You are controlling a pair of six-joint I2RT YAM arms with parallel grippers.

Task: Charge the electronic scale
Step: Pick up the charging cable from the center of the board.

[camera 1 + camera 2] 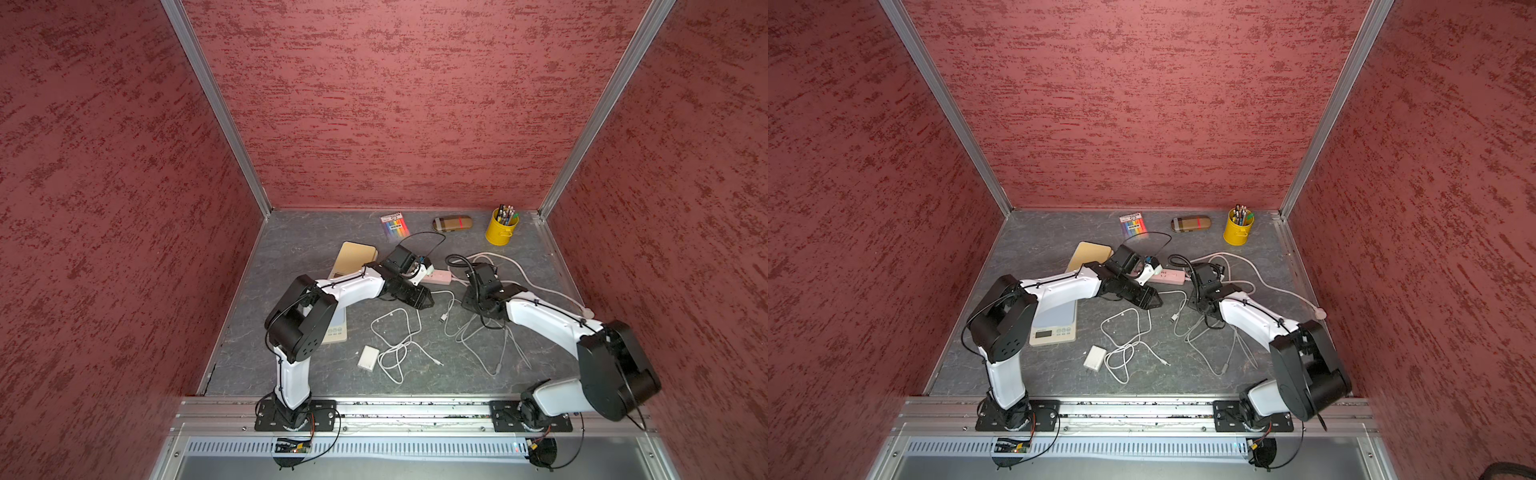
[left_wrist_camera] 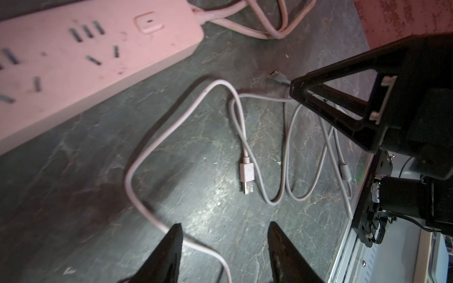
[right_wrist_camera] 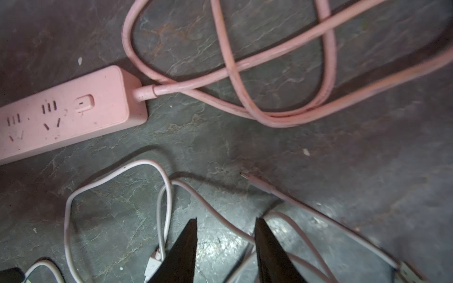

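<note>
You are at the cable-picking step, and nothing is plugged in yet. The scale (image 1: 1059, 320), a flat cream slab with a small display, sits on the slate-grey table (image 1: 1059, 374), partly hidden by the left arm and well apart from the cords. Your left fingers (image 2: 169, 254) are spread and empty above a thin, limp white cord whose boxy USB plug (image 2: 247, 171) lies ahead. The right fingers (image 3: 181, 254) are spread too, with a soft cord lying under the gap. Next, I judge, you must pinch one plug cleanly, then bring it to the blocky white adapter (image 1: 1094, 358) or the matte pink power strip (image 2: 73, 49).
</note>
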